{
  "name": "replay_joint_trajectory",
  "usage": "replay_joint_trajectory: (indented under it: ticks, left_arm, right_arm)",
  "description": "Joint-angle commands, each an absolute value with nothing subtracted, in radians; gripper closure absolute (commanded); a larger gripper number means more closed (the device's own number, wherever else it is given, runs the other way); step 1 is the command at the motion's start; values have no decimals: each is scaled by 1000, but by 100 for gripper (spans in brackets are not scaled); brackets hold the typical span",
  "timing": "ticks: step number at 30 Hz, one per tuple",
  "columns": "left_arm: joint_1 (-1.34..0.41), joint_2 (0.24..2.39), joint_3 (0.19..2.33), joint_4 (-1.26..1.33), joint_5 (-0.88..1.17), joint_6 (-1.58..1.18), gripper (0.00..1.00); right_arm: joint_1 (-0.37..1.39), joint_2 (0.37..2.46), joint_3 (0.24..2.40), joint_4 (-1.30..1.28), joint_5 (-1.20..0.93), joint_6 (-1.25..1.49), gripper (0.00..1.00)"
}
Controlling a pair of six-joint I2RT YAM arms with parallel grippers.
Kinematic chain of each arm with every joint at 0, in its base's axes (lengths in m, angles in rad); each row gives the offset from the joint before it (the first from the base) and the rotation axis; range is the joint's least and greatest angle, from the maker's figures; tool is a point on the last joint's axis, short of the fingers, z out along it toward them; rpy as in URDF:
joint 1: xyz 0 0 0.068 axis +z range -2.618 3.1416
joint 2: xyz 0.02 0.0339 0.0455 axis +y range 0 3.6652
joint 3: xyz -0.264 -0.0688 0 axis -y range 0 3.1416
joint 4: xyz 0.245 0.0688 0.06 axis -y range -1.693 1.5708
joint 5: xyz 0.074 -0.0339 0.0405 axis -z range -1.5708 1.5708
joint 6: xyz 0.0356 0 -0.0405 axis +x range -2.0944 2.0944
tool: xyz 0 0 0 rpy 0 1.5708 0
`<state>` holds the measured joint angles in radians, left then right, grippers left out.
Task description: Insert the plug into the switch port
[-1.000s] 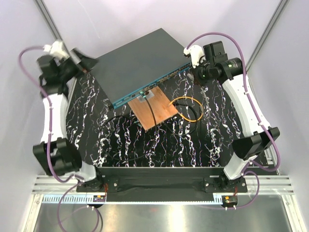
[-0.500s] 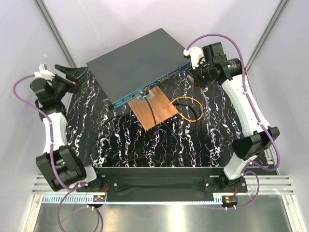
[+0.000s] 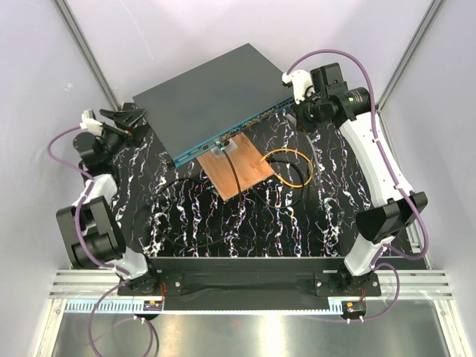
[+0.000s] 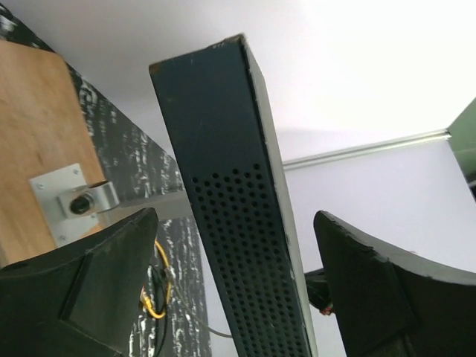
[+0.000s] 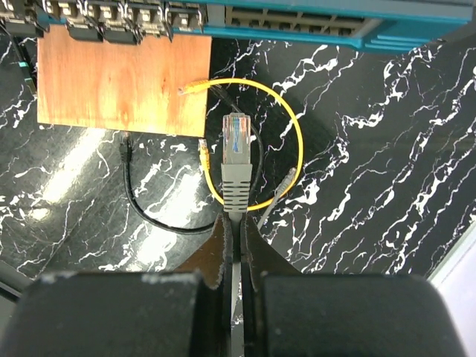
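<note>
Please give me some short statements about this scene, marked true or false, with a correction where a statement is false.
1. The right gripper holds the plug. True.
2. The plug is seated in a port of the switch. False: it hangs short of the teal front face, not yet in any port.
3. The left gripper is shut on the switch. False: it is open and holds nothing.
4. A yellow cable lies in a loop. True.
5. The wooden board lies on top of the switch. False: it lies in front of the teal face.
</note>
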<state>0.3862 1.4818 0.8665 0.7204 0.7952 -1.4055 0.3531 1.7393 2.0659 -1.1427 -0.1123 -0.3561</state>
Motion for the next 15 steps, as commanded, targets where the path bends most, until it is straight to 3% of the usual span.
replay_joint_trajectory:
  ticks: [1,4,11,15]
  left_arm:
    - [350,1519,859,1002,779,-1520,10]
    - [319,1545,867,1041,764,-1548,16]
    - [285,1594,851,1179,749,-1627,44]
    - [285,1601,845,1198,738,-1638,70]
  right_arm:
    - [350,1752,2129,-1141,-141,-331,100]
    - [350,1764,2147,-1149,-149,-327,100]
    - [351,1778,2166,-1154,-155,-325,100]
    - [350,1784,2175,-1154,-166,-327,100]
